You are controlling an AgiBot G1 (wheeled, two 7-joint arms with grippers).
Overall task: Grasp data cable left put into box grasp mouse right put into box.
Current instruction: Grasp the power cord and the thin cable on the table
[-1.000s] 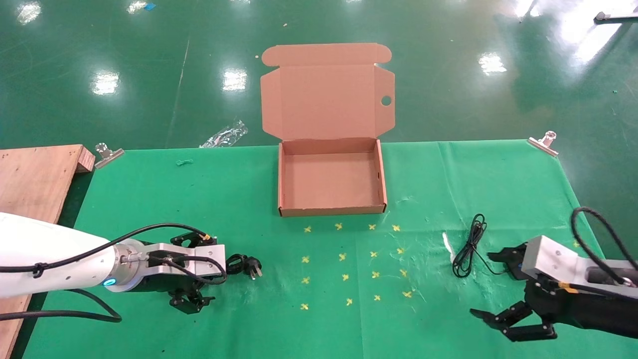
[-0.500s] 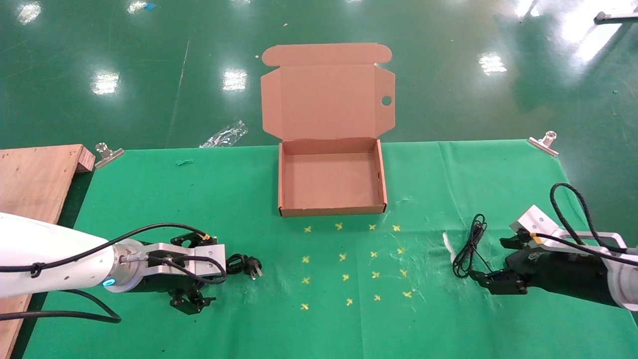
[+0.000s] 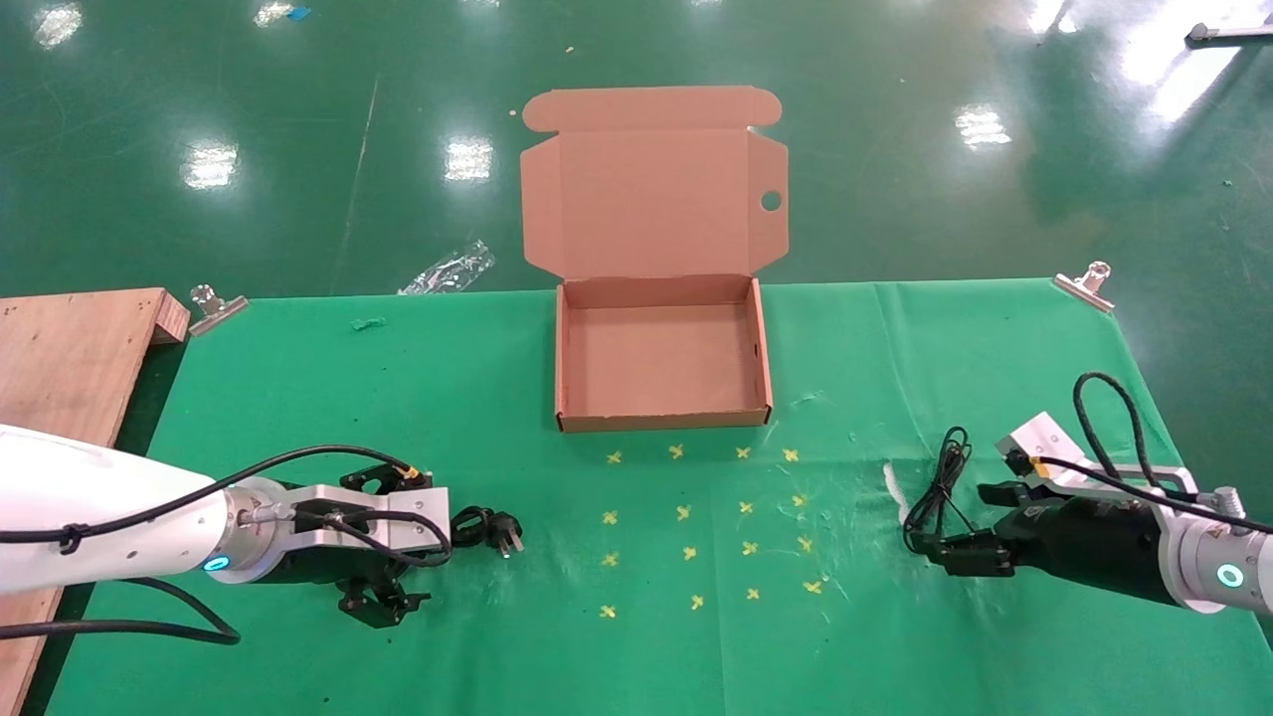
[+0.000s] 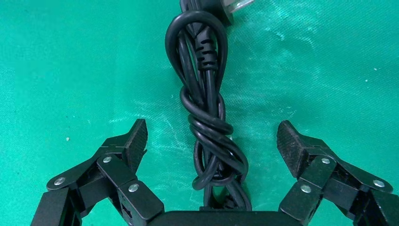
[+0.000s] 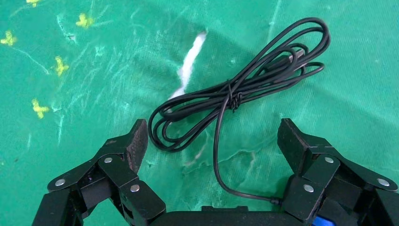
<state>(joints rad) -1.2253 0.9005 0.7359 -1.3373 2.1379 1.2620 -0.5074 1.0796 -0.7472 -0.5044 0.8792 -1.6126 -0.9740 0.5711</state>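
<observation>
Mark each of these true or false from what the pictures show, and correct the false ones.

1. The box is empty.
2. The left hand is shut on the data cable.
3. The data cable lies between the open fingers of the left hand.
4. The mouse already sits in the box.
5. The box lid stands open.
1. True: the box holds nothing.
2. False: the left hand is open, its fingers apart from the data cable.
3. True.
4. False: only a blue-accented bit of the mouse shows by the right hand, which is open over the mouse's cord on the green cloth.
5. True.
</observation>
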